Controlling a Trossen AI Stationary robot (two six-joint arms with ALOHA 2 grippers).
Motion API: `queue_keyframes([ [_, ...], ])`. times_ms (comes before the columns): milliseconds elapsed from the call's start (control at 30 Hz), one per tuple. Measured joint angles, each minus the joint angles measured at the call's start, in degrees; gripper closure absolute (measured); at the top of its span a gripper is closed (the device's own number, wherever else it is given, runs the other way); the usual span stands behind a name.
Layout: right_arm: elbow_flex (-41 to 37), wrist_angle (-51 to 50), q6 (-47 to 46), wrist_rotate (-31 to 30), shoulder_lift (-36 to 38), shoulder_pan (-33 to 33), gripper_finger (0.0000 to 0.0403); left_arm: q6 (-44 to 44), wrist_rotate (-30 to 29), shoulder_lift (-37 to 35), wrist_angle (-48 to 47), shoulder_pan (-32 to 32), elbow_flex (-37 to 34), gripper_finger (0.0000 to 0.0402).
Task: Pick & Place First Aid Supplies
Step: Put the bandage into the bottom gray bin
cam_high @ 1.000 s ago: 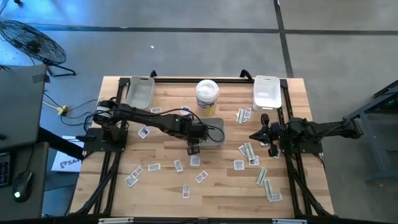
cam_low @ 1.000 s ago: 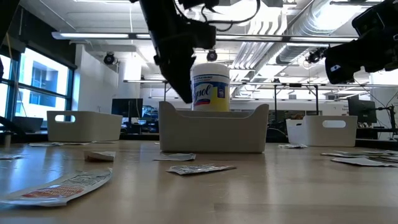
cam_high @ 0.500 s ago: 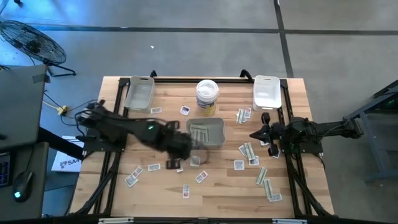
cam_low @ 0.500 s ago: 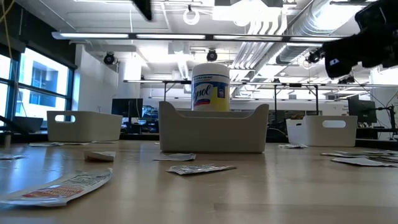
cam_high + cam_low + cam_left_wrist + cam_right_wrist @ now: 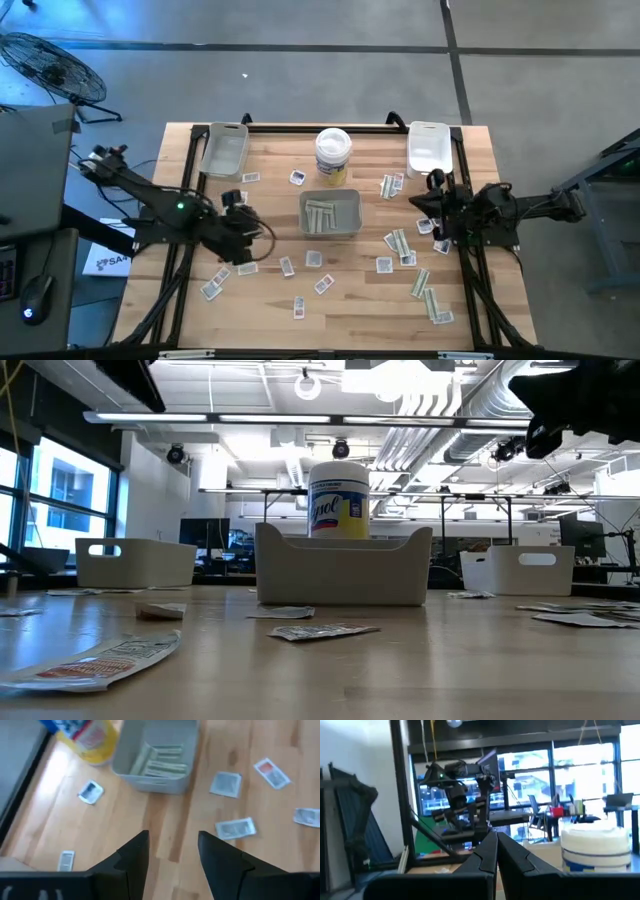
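Left gripper sits over the left-centre of the table, fingers spread apart with nothing between them, only bare wood showing in the gap. My read is it's drawing back up and away from the tray. The closest square packet lies flat just ahead of the jaws, apart from them. Centre grey tray holds a few long pale strips, so that's evidently the drop point for that type. Other packets are scattered over the front and right of the table, e.g. a strip near the front right, none held. White tub with yellow label stands upright just behind the tray. Right gripper is rising and turning at the right side, fingers pressed together, empty, looks like it's starting to move.
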State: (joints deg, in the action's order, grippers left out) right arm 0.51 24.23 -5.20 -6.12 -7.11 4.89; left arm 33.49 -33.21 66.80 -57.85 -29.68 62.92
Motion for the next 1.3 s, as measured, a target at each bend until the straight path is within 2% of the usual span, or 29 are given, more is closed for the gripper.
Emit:
queue_keyframes([
  [167,0.0,5.4,-2.2,-2.5,-8.7,0.0,0.0401,-0.1,-7.2,-5.5,4.2,0.1,-6.7,0.0236],
  [267,2.0,3.4,-4.2,-6.6,-15.5,0.0,0.0401,-0.1,-8.1,-5.9,3.4,0.0,-7.4,0.0236],
  [400,8.3,-9.2,-8.6,-13.0,-25.1,0.0,0.0401,-0.1,-5.3,-5.9,3.7,0.1,-7.4,0.0236],
  [467,12.1,-18.2,-10.1,-13.7,-29.8,0.0,0.0399,-0.1,-2.9,-5.9,4.3,0.0,-7.4,0.0236],
  [567,18.6,-31.4,-12.8,-11.3,-36.6,0.0,0.0388,0.0,0.7,-5.9,4.4,0.0,-7.4,0.0236],
  [667,25.2,-45.1,-17.6,-5.5,-42.9,0.5,0.0369,-0.1,3.3,-5.9,4.7,0.0,-7.4,0.0236],
  [800,31.7,-55.1,-18.1,-4.2,-51.0,4.6,0.0337,-0.1,6.5,-5.9,4.6,0.0,-7.4,0.0236],
  [900,33.2,-55.9,-12.6,-4.4,-56.6,7.7,0.0313,-0.1,8.6,-5.9,4.7,0.0,-7.4,0.0236],
  [1033,33.6,-55.8,-12.5,-5.5,-62.7,9.6,0.0291,-0.2,10.2,-5.9,4.7,0.0,-7.4,0.0236],
  [1133,33.6,-56.7,-12.7,-6.6,-65.8,9.0,0.0289,-0.2,10.3,-5.9,4.7,0.0,-7.4,0.0236],
  [1300,33.6,-57.2,-12.3,-4.4,-68.7,5.6,0.0298,-0.2,10.3,-5.9,4.7,0.0,-7.4,0.0236],
])
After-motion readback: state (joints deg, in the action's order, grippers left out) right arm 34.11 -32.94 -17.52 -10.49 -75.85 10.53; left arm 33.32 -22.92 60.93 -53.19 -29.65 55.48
